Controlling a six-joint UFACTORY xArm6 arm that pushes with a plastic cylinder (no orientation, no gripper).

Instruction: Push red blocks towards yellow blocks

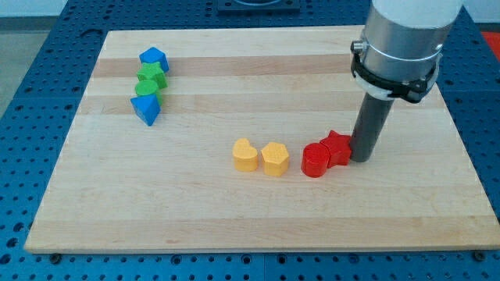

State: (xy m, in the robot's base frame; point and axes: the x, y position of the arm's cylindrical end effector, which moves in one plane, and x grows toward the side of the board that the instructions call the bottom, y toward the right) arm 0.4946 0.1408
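A robotics lab bench. A pale wooden board [258, 211] lies on a blue perforated metal table [31, 156] with a regular grid of mounting holes, the kind used for fixing test rigs. A grey industrial arm segment [402, 39] with a dark rod stands on the right, and small coloured plastic blocks [148, 82] are scattered about.

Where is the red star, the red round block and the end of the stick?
red star block [337, 148], camera view, on its top face
red round block [316, 159], camera view, on its top
my tip [361, 159], camera view, rod's very end
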